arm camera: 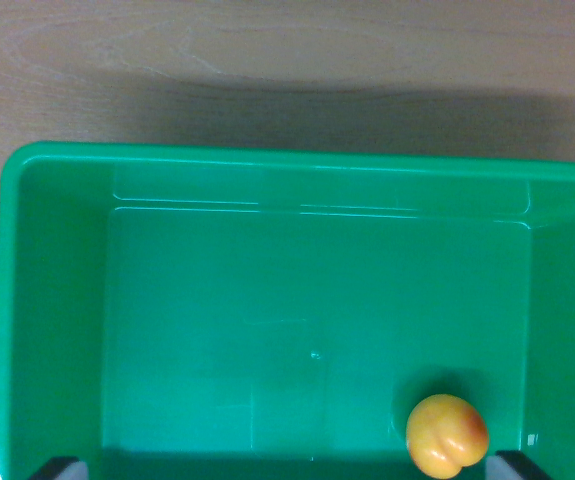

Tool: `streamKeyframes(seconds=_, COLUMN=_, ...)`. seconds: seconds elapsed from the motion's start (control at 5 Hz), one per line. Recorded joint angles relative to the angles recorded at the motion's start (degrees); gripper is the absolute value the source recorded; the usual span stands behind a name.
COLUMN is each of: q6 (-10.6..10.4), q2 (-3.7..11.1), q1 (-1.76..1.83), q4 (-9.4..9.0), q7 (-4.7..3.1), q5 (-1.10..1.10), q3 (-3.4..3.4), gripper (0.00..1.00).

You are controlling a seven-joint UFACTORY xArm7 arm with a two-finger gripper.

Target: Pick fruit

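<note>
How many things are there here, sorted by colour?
Green: 1, the bin
Yellow-orange: 1, the fruit on the bin's floor
Total: 2, on a wooden table

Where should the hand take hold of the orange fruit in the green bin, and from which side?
Grip the fruit across its round middle, coming from straight above. It lies alone on the floor of the green bin, near the wall at the wrist view's right, so a side approach looks cramped.
</note>
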Motion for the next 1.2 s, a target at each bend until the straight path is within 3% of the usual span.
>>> streamKeyframes(seconds=0.2, q6=-1.4, q2=0.26, q1=-0.16, q4=-1.33, q7=-0.43, q5=-0.41, q3=-0.27, gripper=0.0)
streamKeyframes(seconds=0.4, q6=-1.4, q2=0.26, q1=-0.16, q4=-1.33, q7=-0.43, q5=-0.41, q3=-0.27, gripper=0.0)
streamKeyframes(seconds=0.6, q6=-3.1, q2=0.58, q1=-0.37, q4=-2.98, q7=-0.96, q5=-0.92, q3=-0.59, gripper=0.0)
streamKeyframes(seconds=0.8, q6=-3.1, q2=0.58, q1=-0.37, q4=-2.98, q7=-0.96, q5=-0.92, q3=-0.59, gripper=0.0)
streamKeyframes(seconds=1.0, q6=-5.0, q2=0.93, q1=-0.59, q4=-4.79, q7=-1.55, q5=-1.48, q3=-0.96, gripper=0.0)
streamKeyframes(seconds=1.2, q6=-5.0, q2=0.93, q1=-0.59, q4=-4.79, q7=-1.55, q5=-1.48, q3=-0.96, gripper=0.0)
